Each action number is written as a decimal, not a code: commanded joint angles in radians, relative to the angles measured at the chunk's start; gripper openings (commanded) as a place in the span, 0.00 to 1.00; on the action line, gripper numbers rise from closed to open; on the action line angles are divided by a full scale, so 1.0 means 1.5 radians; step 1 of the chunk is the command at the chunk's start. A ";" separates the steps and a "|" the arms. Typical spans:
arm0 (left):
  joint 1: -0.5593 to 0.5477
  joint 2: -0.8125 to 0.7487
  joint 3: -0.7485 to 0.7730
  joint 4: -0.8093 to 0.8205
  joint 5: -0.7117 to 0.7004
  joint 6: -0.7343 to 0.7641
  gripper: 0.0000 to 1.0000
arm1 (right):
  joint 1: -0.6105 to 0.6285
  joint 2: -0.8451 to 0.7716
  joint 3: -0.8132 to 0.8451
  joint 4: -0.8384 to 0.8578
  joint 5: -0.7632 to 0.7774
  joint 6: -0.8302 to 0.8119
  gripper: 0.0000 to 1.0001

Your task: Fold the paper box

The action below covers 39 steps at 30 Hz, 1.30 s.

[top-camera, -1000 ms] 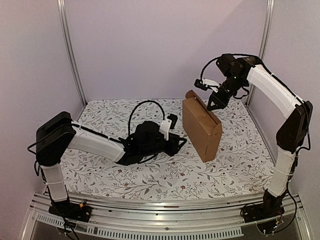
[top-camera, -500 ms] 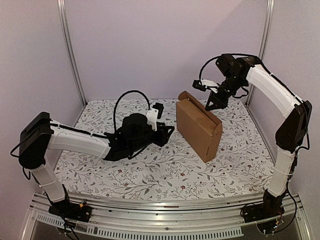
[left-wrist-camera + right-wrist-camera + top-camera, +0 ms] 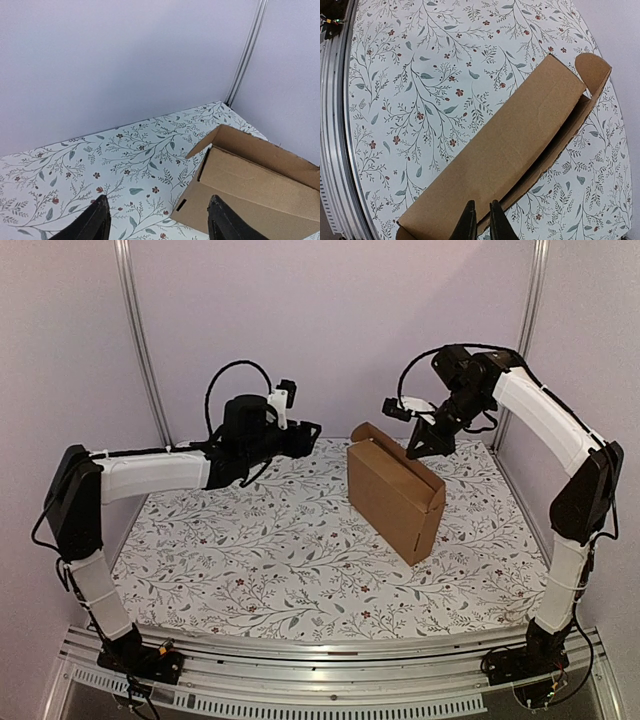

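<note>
Floral cloth worktop (image 3: 250, 560); plain brown corrugated cardboard box (image 3: 395, 495) stands on edge, right of centre. Probably light, stiff, crease-prone: grab flap edges. Right gripper (image 3: 416, 450) jaws clenched on its top edge; left gripper (image 3: 158, 205) jaws released, empty.

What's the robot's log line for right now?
paper box: standing on edge, end flap open | left fingers: open, empty | right fingers: shut, above box
</note>
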<state>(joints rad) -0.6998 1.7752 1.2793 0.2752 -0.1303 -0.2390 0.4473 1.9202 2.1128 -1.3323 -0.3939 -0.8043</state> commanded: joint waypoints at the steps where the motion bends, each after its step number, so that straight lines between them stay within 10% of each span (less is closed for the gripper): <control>1: 0.050 0.085 0.103 -0.078 0.169 0.045 0.67 | 0.004 0.018 0.021 -0.153 -0.031 -0.028 0.11; 10: 0.046 0.117 0.071 -0.009 0.249 -0.011 0.67 | 0.004 0.022 0.031 -0.107 0.019 0.045 0.22; 27: -0.094 -0.050 -0.106 -0.046 0.093 -0.038 0.66 | 0.023 0.030 0.066 -0.062 0.113 0.231 0.42; 39: -0.123 -0.098 -0.145 -0.059 0.040 -0.030 0.65 | 0.037 0.062 0.044 -0.044 0.180 0.258 0.13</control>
<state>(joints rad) -0.8627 1.6756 1.0775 0.2062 -0.0292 -0.2890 0.4969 2.0056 2.1864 -1.3369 -0.1730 -0.4366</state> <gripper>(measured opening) 0.655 0.172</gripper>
